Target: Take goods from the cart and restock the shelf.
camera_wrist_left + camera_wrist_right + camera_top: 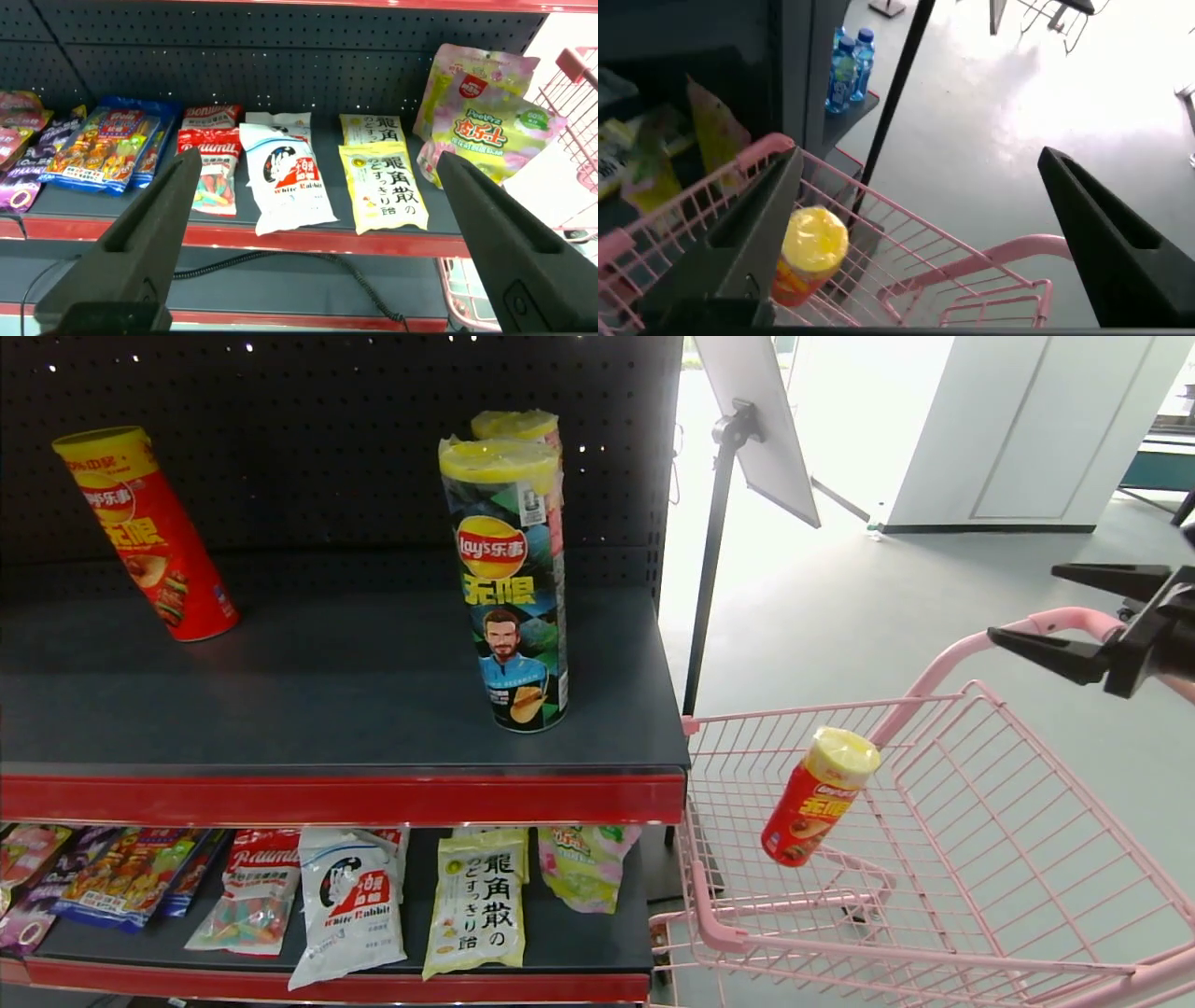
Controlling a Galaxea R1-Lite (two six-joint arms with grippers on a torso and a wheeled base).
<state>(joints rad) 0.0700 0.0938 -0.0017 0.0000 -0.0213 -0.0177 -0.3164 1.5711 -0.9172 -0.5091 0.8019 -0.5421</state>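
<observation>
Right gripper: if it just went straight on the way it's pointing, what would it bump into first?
Probably the cart, at its pink wire wall just beside the can. Depth is hard to judge.

Print located, not transcribed. Dark chip can (512,607), near edge of the upper shelf (327,709): round red-yellow logo, big yellow characters under it, small white sticker near the lid. Tilted red can (147,537), far left: yellow characters, percent figure on the top band. Small red can (819,798) in the cart (980,784): yellow characters. Lower shelf (579,943): white bag (350,905) with Latin wording on red, pale yellow bag (478,905) with black characters in 2 columns.
</observation>
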